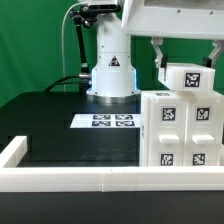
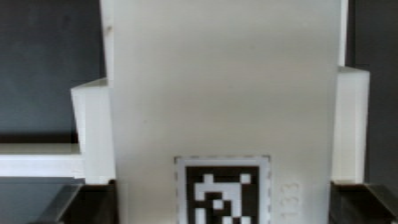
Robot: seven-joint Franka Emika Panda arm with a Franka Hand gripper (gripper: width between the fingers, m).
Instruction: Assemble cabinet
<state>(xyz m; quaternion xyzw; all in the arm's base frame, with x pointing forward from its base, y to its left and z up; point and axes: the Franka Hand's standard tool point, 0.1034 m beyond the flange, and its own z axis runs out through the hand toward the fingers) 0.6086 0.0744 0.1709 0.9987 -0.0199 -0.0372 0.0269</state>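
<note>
**Tool state.** The tool (image 1: 187, 60) hangs at the exterior view's upper right with its fingers pointing down. One finger stands on each side of a small tagged block (image 1: 190, 80). The fingers lie against the block's sides, so the tool is judged to be pinching the block. The wrist view confirms this. It shows a finger against each side of a tall white tagged face (image 2: 217, 100) filling the middle, with wider white surfaces behind it.

**Position of the task's thing.** The cabinet (image 1: 180, 135) stands on the counter (image 1: 50, 125) at the exterior view's right, directly beneath the tool. Its tagged front faces the camera. The block's lower edge is at the cabinet's top. Whether it rests there or hangs just clear cannot be told.

**Governing relation.** The cabinet lies straight below the held block, so the coming move is judged to be vertical. The block looks slightly tilted against the cabinet's square top and may need levelling.

**Edges and room.**
- The low white rail (image 1: 70, 178) runs along the counter's near edge, just in front of the cabinet.
- The marker board (image 1: 112, 121) lies flat to the exterior view's left of the cabinet, apart from it.
- The arm's base (image 1: 112, 72) stands behind the marker board.
- Open counter lies to the exterior view's left. The cabinet's right side runs out of frame, so the room there is unknown.
</note>
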